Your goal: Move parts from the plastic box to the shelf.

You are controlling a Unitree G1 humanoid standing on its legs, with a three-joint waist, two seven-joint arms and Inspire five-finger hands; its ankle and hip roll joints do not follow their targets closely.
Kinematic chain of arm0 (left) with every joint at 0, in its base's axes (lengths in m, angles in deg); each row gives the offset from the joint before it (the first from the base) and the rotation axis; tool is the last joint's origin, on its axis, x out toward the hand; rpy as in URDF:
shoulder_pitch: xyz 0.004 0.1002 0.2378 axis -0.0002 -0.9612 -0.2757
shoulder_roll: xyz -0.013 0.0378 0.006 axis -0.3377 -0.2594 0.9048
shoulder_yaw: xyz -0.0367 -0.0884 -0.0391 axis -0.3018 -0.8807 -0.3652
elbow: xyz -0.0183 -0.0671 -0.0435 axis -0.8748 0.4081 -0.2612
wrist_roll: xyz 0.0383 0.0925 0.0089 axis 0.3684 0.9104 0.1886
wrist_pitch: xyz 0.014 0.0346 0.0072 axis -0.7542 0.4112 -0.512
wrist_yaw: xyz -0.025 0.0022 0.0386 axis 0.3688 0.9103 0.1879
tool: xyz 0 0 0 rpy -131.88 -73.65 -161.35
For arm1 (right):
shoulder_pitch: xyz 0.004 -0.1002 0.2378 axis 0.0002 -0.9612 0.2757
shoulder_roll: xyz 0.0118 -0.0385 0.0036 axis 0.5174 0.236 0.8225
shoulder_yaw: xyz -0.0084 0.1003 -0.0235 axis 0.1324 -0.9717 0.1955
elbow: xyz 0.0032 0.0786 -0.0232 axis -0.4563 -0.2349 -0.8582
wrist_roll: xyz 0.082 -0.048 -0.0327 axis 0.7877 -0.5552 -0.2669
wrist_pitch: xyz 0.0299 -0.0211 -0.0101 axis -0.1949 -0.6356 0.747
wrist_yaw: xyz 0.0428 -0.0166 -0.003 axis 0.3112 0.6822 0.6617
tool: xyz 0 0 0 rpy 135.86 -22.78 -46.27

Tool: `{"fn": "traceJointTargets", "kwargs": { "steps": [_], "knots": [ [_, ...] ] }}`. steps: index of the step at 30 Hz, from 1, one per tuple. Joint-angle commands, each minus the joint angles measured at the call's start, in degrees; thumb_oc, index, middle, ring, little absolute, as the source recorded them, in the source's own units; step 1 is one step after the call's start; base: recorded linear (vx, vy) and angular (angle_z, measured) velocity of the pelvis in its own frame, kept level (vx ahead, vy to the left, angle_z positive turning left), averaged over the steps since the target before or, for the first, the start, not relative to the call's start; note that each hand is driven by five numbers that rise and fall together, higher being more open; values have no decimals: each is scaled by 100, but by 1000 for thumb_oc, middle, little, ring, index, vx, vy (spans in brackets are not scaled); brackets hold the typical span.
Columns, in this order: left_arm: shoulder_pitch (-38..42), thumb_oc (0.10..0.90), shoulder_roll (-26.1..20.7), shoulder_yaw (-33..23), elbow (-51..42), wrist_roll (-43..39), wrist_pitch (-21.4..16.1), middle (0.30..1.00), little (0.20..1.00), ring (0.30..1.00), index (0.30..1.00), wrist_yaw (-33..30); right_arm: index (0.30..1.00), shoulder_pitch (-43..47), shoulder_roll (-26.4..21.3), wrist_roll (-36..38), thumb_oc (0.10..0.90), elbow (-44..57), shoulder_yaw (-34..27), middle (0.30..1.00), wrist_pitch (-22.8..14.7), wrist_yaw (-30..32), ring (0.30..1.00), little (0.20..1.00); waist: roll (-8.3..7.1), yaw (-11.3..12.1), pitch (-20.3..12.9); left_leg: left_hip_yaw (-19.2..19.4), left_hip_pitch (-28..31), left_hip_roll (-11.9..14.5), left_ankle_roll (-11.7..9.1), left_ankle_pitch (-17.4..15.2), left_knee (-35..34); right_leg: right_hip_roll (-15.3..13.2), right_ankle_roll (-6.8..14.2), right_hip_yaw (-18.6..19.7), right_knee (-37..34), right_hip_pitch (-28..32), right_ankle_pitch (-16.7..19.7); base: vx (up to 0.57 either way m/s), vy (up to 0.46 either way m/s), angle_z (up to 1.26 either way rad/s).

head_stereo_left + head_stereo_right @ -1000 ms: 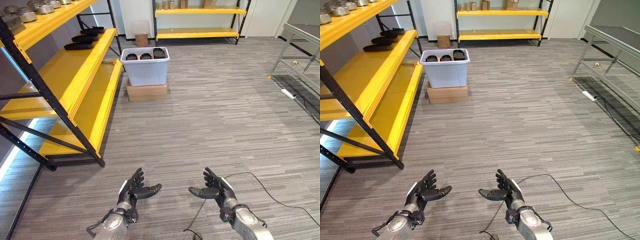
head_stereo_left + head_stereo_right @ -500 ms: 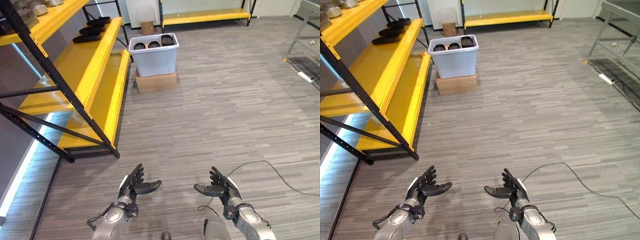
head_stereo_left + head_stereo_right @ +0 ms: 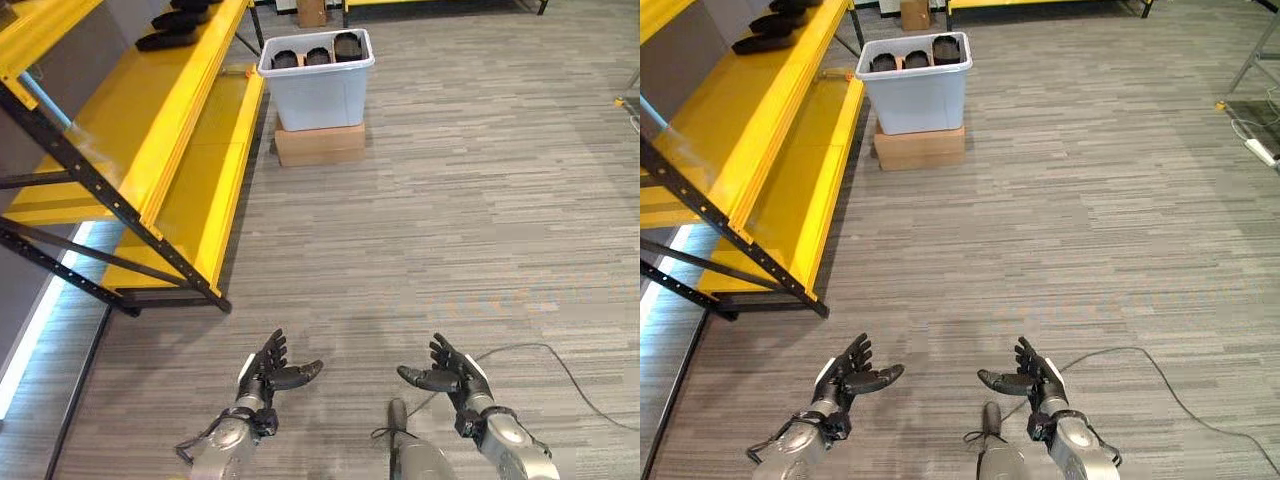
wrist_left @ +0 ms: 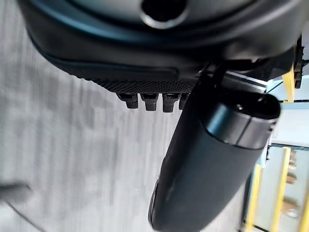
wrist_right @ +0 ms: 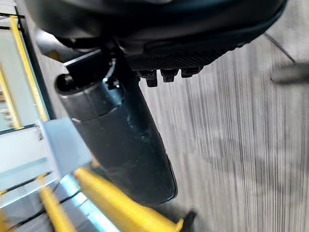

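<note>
Grey striped carpet floor (image 3: pixel 450 200) stretches ahead; my left hand (image 3: pixel 268 372) and right hand (image 3: pixel 447 372) hang spread and empty; the dark round parts (image 3: pixel 317 55) sit in the pale translucent plastic box (image 3: pixel 318 90) on a brown cardboard carton (image 3: pixel 320 144), beside the yellow steel shelf (image 3: pixel 150 120); I judge the approach is in hand; next, walking closer.

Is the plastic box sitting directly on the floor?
No, the plastic box rests on a cardboard box beside the yellow shelf.
</note>
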Motion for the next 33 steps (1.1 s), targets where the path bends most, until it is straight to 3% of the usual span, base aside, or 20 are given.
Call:
{"fn": "traceJointTargets", "kwargs": {
  "steps": [1,3,4,5,6,8,10,12,14,20,23,24,26,28,29,30,33],
  "knots": [
    [430,900,-468,-271,-438,-144,-473,1000,1000,1000,1000,47,1000,-48,-78,212,900,821,-90,1000,-534,-129,1000,1000,-302,-75,-424,131,263,-190,-345,1636,1676,-13,60,425,-372,-106,412,310,-265,-17],
    [417,900,-453,-261,-503,-181,-439,1000,1000,1000,1000,48,1000,-55,-184,200,900,828,-141,1000,-558,-93,1000,1000,-481,48,-282,114,-302,-358,-374,2019,3194,-1,-134,467,-503,315,269,302,-279,-24],
    [396,900,-464,-290,-532,-197,-425,1000,1000,1000,1000,58,1000,-93,-225,174,900,848,-175,1000,-553,-75,1000,1000,-591,110,-204,163,-559,-458,-280,1993,3570,-25,-211,530,-598,509,210,277,-246,-31],
    [358,900,-463,-296,-570,-214,-418,1000,1000,1000,1000,69,1000,-92,-254,159,900,839,-183,1000,-550,-60,1000,1000,-675,177,-143,231,-794,-522,-145,1839,3717,-54,-243,559,-620,653,126,261,-186,-26],
    [327,900,-450,-281,-584,-222,-404,1000,1000,1000,1000,56,1000,-76,-286,155,900,847,-202,1000,-566,-19,1000,1000,-688,302,-17,295,-1189,-620,-26,1462,3809,-42,-236,626,-625,821,53,255,-135,-18],
    [269,900,-444,-268,-584,-255,-393,1000,1000,1000,1000,79,1000,-69,-289,168,900,839,-217,1000,-571,3,1000,1000,-774,443,110,580,-1893,-645,96,1025,3408,-93,-185,709,-668,1100,-33,263,-73,7],
    [247,900,-466,-249,-527,-247,-415,1000,1000,1000,1000,78,1000,-47,-285,135,900,849,-219,1000,-612,13,1000,1000,-805,532,110,781,-2172,-336,117,973,2168,-125,-99,729,-739,1289,-156,311,19,9],
    [238,900,-468,-229,-458,-193,-425,1000,1000,1000,1000,75,1000,-59,-256,57,900,793,-209,1000,-637,26,1000,1000,-752,594,43,782,-2149,-12,33,1301,567,-88,-37,750,-819,1451,-291,349,101,-17],
    [250,900,-456,-239,-414,-170,-461,1000,1000,1000,1000,55,1000,-34,-224,-31,900,735,-174,1000,-672,55,1000,1000,-654,731,10,511,-2155,93,-164,1792,-756,-7,19,821,-961,1739,-446,395,107,-35],
    [258,900,-421,-252,-352,-237,-485,1000,1000,1000,1000,84,1000,-114,-56,-114,900,724,-134,1000,-608,-43,1000,1000,-553,739,-241,621,-1892,98,-313,2007,-990,-54,115,925,-1069,2228,-691,308,143,-49],
    [287,900,-505,-241,-481,-249,-482,1000,1000,1000,1000,56,1000,-40,70,-107,900,805,-63,1000,-543,-68,1000,1000,-692,800,-368,854,-1771,-191,-2,1598,-633,-504,335,976,-769,2299,-741,337,238,-8],
    [286,900,-508,-241,-482,-249,-481,1000,1000,1000,1000,56,1000,-40,72,-107,900,805,-63,1000,-543,-68,1000,1000,-699,804,-370,861,-1776,-197,1,1588,-621,-512,338,981,-764,2294,-746,261,248,-4],
    [358,900,-554,-236,-552,-240,-474,1000,1000,1000,1000,-45,1000,92,205,-166,900,794,47,1000,-531,-58,1000,1000,-775,851,-405,964,-1792,-507,303,1201,-323,-859,537,1069,96,1961,-525,244,284,3],
    [420,900,-585,-213,-604,-221,-456,1000,1000,1000,1000,-78,1000,136,252,-163,900,820,76,1000,-529,-68,1000,1000,-772,829,-347,952,-1778,-695,490,1024,-198,-946,570,1196,1074,1459,-1,122,192,0],
    [421,900,-585,-214,-604,-221,-455,1000,1000,1000,1000,-78,1000,138,252,-163,900,820,76,1000,-529,-68,1000,1000,-776,834,-354,959,-1791,-699,493,1019,-188,-952,574,1206,1094,1438,-10,129,235,-2],
    [495,900,-638,-168,-619,-152,-419,1000,1000,1000,1000,-115,1000,170,295,-136,900,889,128,1000,-536,-88,1000,1000,-704,728,-199,911,-1593,-818,666,880,-154,-923,522,1277,2209,958,567,138,235,9],
    [487,900,-685,-169,-628,-26,-385,1000,1000,1000,1000,-90,1000,124,335,-156,900,902,160,1000,-536,-116,1000,1000,-483,600,-70,853,-1242,-809,794,709,-264,-726,447,1112,3022,347,488,233,226,28]
  ]
}}
